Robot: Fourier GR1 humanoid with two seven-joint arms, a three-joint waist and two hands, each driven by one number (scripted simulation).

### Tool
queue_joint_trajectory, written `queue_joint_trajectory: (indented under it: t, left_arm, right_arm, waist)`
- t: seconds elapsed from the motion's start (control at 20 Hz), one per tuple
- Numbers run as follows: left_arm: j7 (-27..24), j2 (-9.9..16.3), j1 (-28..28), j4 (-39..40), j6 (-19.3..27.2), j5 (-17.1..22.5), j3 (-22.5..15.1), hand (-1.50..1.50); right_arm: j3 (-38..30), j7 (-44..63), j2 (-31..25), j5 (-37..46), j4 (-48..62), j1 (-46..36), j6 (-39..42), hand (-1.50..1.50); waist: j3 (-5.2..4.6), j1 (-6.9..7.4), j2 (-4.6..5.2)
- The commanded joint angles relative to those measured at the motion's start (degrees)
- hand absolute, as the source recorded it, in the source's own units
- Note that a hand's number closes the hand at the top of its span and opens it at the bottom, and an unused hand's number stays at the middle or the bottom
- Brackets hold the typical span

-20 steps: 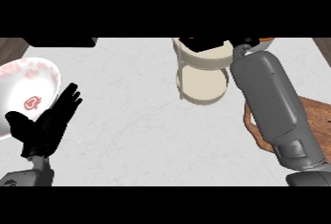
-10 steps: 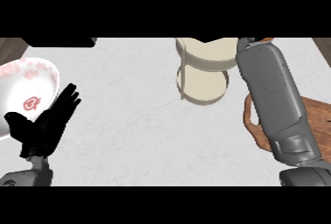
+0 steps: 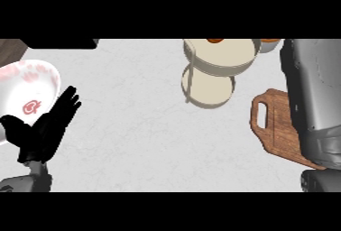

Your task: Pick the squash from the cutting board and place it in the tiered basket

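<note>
We looked steeply down on a pale grey, faintly marbled worktop [image 3: 140, 135]. At the lower left the left robot hand [image 3: 45, 131] rested, released and holding nothing, its black fingers straight and pointing up and slightly right. It partly overlapped a white bowl [image 3: 30, 79] with red markings, among them a curled red emblem just beside the fingers; we could read no writing or brand on it.

At the top centre stood the cream tiered basket [image 3: 216, 67], seen from above as two overlapping round tiers, the upper tier at the top edge and the lower tier below it. A sliver of orange [image 3: 214, 40] showed at the top rim of the upper tier, cut off by the edge of view, and we could not tell whether it was the squash. Another orange sliver sat in a small pale round container [image 3: 268, 44] at the upper right, just beside the basket.

Along the right side the grey right forearm [image 3: 313, 99] ran from the lower edge to the top of the view. The right robot hand lay beyond the view, so we could not tell whether it was released or clenched. Under the forearm lay the wooden cutting board [image 3: 274, 131], with a handle slot at its left end and its right part hidden by the arm. No squash showed on the part of the board that we saw.
</note>
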Motion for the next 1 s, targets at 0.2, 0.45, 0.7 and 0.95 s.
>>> queue_joint_trajectory:
  t: [0.2,0.45,0.7,0.95]
  left_arm:
    - [-0.18,1.17,-2.29,2.47,-0.98,0.41,1.41,0.0]
    - [1.15,-1.57,-1.23,0.19,1.84,-1.45,-0.54,0.0]
    - [-1.95,-2.41,0.84,0.02,1.15,-2.4,-1.55,0.0]
    - [-1.88,-0.76,-1.19,2.56,-0.39,-1.02,0.56,0.0]
  right_arm:
    - [-8.25,1.11,-12.8,-6.2,-0.55,1.91,2.36,-1.5]
    - [-13.21,1.09,-22.69,-10.91,1.81,4.11,8.38,-1.5]
    - [-16.33,-7.88,-28.4,-15.12,8.74,10.01,15.83,-1.5]
    - [-16.65,-10.58,-36.95,-15.37,18.18,7.53,19.54,-1.5]
  waist:
    - [-0.02,-0.34,0.09]
    - [0.01,-0.25,0.04]
    - [0.03,0.26,0.21]
    - [0.02,0.7,0.38]
